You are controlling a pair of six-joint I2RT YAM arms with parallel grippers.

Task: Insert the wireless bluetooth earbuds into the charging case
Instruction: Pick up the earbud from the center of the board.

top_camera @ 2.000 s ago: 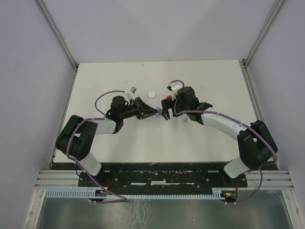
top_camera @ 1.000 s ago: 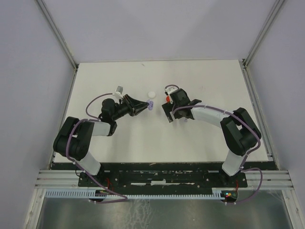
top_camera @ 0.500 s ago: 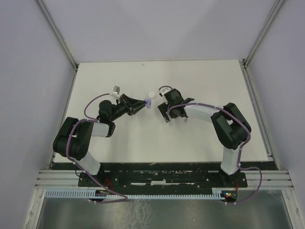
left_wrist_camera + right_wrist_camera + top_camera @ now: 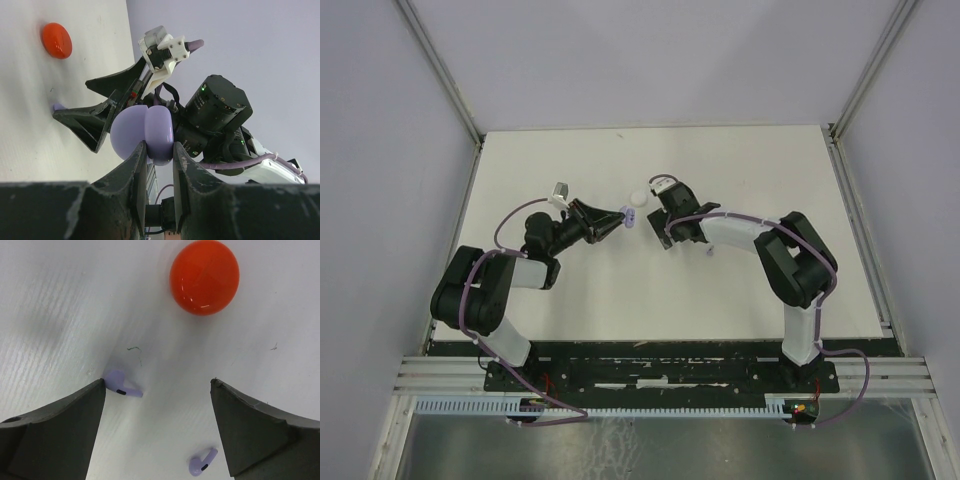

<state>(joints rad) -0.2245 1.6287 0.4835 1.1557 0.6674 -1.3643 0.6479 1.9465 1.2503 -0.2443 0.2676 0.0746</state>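
One wide right claw (image 4: 157,383) (against earbud (image 4: 123,386))

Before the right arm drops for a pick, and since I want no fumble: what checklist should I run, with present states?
1. The right gripper stands wide open: ok.
2. The purple earbud is centred in that gap: not ok, it lies far to one side.
3. The second purple earbud is apart from the first: ok.
4. The left gripper is shut on the purple case: ok.
5. Case lid open: cannot tell.
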